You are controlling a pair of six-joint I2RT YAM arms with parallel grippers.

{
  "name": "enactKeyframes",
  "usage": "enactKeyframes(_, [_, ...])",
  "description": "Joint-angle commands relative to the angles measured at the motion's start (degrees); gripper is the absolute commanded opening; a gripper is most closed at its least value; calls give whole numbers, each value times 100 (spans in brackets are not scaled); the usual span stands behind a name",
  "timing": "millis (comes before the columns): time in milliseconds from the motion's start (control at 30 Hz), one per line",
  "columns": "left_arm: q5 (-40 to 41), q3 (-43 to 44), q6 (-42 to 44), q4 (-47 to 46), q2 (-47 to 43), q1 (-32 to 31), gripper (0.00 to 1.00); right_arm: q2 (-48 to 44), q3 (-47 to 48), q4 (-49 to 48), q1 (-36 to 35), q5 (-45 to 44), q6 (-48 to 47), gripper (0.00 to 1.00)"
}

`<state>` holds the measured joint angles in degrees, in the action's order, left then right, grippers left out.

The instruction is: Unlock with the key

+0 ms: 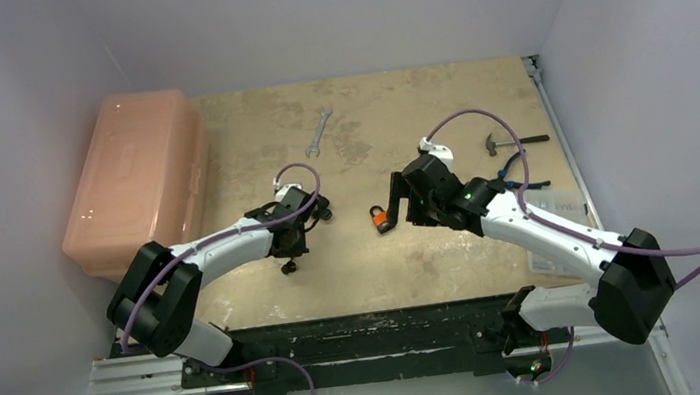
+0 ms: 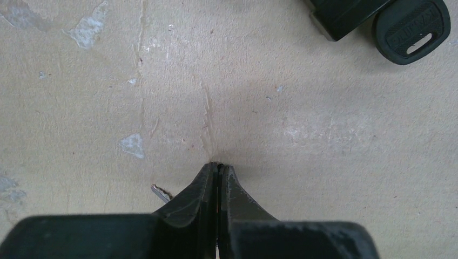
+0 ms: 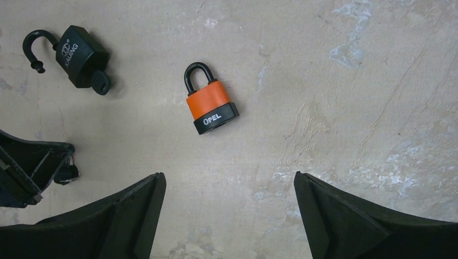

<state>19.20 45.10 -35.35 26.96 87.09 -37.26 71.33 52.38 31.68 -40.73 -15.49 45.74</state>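
**Near the front edge of the bench (image 1: 417, 285): a doubtful pinch**

A thin metal sliver (image 2: 160, 192), possibly the key's blade, pokes out beside the left tool (image 2: 217, 167). That tool's fingers are pressed together, tips on the bench, left of the middle. Whether they pinch the sliver cannot be told. If it is only trapped beneath them, lifting would leave it behind or flick it away.

The orange padlock (image 3: 210, 105), shackle closed, lies loose near the middle; unsteadied, it would slide or spin under a probing key. The right tool (image 3: 228, 181) hangs spread wide just short of it, holding nothing. A black padlock (image 3: 78, 51), shackle open and a black-headed key (image 3: 100, 82) inserted, lies nearby and could be mistaken for the target.
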Motion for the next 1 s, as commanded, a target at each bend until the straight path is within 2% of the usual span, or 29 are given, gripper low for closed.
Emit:
enactKeyframes(0, [-512,-154,-178,-155,186,18,0,-46,-25,-42,21,-82,-91,99])
enactKeyframes(300, [-699,149,-522,-144,-568,-165,0,-429,-246,-379,21,-161,-564,99])
enactKeyframes(433, [-615,157,-565,-81,-985,-248,0,-886,-479,-863,21,324,-898,99])
enactKeyframes(700, [-633,-15,-457,-466,-1581,-553,0,-1904,-1313,-2426,13,1589,-1165,99])
enactKeyframes(967, [-1189,-491,-440,-1436,-2764,-583,0,-2617,-1936,-3541,13,2687,-1520,99])
